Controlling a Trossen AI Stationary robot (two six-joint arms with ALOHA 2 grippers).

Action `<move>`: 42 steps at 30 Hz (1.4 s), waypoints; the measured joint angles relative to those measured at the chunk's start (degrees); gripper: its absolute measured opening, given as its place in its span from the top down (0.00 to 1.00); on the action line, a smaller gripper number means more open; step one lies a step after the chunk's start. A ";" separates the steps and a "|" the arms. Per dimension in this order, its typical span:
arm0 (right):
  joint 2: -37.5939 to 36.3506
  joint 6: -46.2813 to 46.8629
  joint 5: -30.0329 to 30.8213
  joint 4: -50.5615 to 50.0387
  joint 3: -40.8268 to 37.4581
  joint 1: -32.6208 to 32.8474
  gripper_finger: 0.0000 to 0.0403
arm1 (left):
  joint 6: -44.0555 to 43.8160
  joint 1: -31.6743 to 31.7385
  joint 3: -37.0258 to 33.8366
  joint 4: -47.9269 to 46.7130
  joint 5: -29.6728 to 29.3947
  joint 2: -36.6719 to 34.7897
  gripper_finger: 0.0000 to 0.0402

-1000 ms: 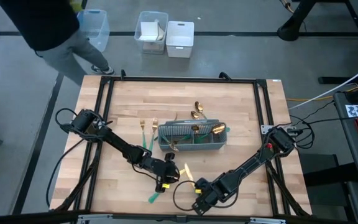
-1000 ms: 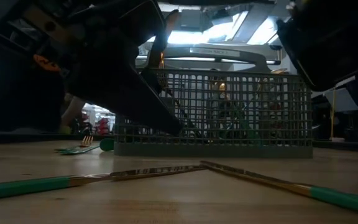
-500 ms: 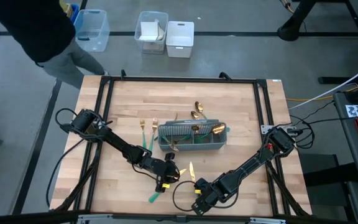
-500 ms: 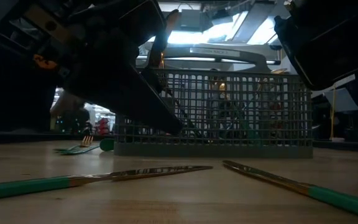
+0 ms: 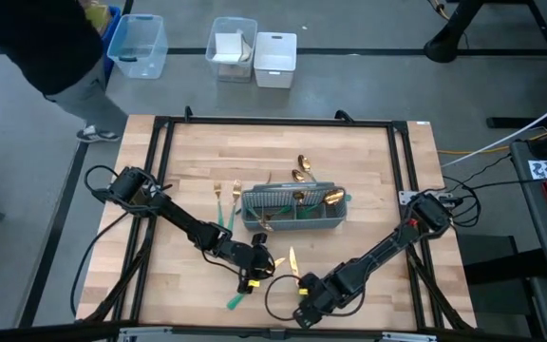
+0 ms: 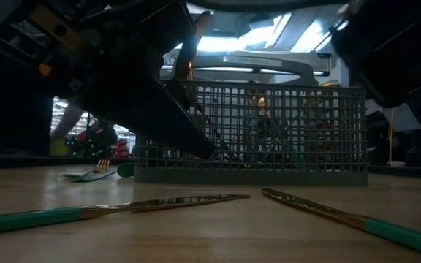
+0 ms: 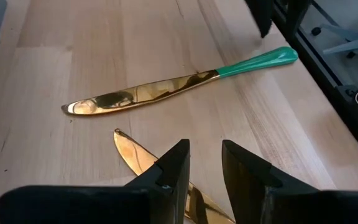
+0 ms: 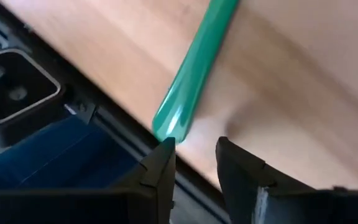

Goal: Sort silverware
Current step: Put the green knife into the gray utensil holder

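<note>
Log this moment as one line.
left gripper open over knife blade | right gripper open beside teal handle | nothing held

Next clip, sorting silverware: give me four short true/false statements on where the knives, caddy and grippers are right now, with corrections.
1. Two knives lie on the table in front of the caddy. True: one knife, the other knife.
2. The left gripper holds a knife. False: its fingers are apart, empty, above a blade.
3. The caddy is empty. False: silverware stands in it.
4. The right gripper is near a teal handle at the table edge. True.
</note>
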 joint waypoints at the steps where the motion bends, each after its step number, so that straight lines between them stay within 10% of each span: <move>1: 0.00 0.71 0.07 0.71 0.00 0.08 0.71 | 0.00 0.00 0.00 -0.02 0.00 0.00 0.79; 22: -0.22 13.29 11.75 9.12 0.13 1.48 0.71 | 0.46 0.00 0.00 -0.02 0.00 0.02 0.79; 42: 0.54 13.30 9.07 2.70 0.16 1.48 0.71 | 2.19 0.00 0.00 -0.19 0.00 0.02 0.79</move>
